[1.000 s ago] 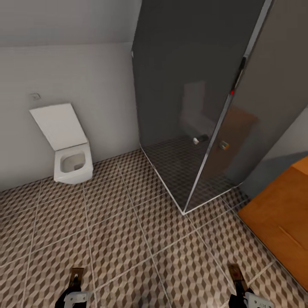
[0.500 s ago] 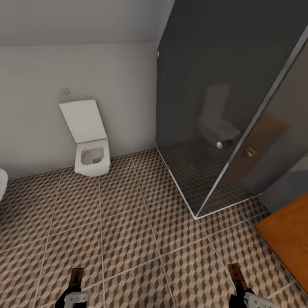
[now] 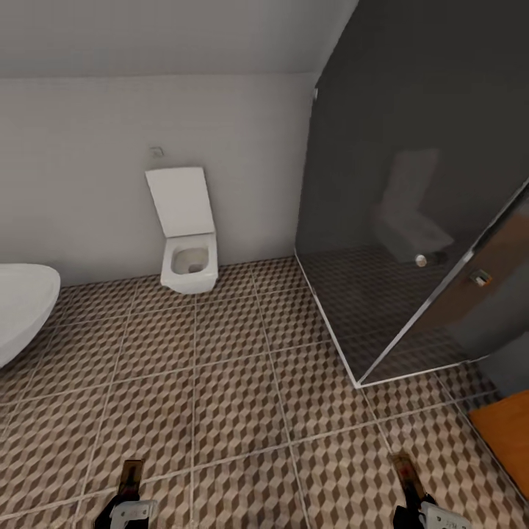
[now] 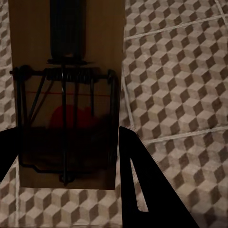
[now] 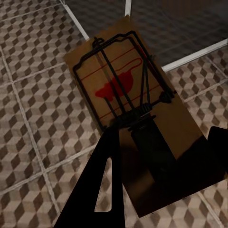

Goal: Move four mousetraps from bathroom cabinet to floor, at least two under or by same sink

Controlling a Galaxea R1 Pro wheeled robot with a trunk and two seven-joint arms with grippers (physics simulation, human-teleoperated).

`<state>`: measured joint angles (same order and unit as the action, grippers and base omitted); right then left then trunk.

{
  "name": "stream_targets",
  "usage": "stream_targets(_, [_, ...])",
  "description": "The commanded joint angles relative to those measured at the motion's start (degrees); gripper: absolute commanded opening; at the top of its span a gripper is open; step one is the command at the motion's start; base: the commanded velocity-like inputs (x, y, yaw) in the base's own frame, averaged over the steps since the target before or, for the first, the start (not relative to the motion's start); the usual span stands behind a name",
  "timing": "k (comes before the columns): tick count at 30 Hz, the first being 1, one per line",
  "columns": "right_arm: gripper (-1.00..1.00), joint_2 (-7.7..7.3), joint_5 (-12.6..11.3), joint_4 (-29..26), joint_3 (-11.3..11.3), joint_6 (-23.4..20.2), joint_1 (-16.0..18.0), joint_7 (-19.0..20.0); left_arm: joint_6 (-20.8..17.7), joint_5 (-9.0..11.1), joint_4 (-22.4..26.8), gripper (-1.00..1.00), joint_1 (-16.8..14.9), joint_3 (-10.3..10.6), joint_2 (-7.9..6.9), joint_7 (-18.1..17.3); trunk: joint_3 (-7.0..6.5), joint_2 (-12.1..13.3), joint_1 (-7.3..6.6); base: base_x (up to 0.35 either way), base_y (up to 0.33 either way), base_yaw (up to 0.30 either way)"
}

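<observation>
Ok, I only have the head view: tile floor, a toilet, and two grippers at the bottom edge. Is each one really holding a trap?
Observer: Yes. In the left wrist view the left gripper is closed on a mousetrap, its red spot visible beneath the wire.
Operator: And the right?
Observer: Same there: the right gripper holds the second mousetrap, red mark facing the camera.
Operator: What's beneath that one?
Observer: The bathroom floor, with the pale base rail of the shower enclosure just beyond the trap's far end.
</observation>
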<state>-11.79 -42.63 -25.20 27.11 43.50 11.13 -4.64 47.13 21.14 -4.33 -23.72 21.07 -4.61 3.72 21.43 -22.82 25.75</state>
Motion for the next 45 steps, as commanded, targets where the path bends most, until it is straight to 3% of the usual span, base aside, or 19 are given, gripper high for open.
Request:
stream_targets(1, [-1.0,-0.07,-0.17,-0.06,0.49,0.18,0.03,-0.56,0.24,-0.22,-0.19,-1.0,-0.09,0.47,0.04,0.66,0.09,-0.1,0.03,0.0,0.0,0.277])
stream_targets(13, [-1.0,-0.07,-0.17,-0.06,0.49,0.18,0.03,-0.55,0.24,-0.22,-0.16,-1.0,-0.09,0.47,0.04,0.68,0.09,-0.1,0.03,0.134,0.051,0.254])
stream_targets(45, [-1.0,-0.07,-0.17,-0.07,0.4,0.22,0.03,-0.55,0.24,-0.22,-0.15,-1.0,-0.09,0.47,0.03,0.59,0.09,-0.1,0.03,0.299,0.077,0.04])
